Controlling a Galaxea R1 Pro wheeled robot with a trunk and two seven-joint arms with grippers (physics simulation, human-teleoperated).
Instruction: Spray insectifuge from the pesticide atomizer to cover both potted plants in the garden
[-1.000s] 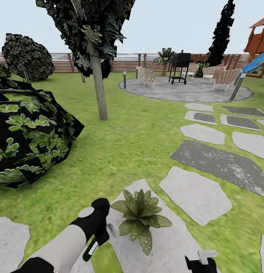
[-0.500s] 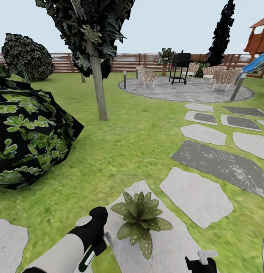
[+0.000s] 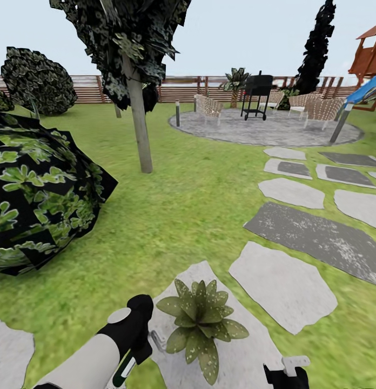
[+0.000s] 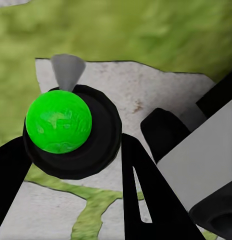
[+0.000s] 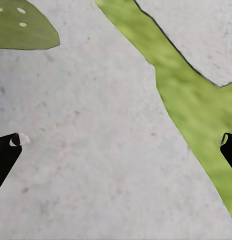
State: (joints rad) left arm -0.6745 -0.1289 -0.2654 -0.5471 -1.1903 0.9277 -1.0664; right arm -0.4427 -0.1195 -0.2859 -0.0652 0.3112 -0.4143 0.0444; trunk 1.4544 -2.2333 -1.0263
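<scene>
One potted plant (image 3: 200,322) is seen on a grey slab (image 3: 247,351); the atomizer (image 4: 66,127) is clamped in the left gripper (image 4: 71,165), nozzle aimed nearby. The right gripper (image 5: 116,145) is spread wide, empty.

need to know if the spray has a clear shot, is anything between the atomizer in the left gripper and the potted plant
Nothing visible does. The atomizer, clamped in the left gripper, sits just beside the potted plant on the stepping slab, with bare stone between them.
</scene>
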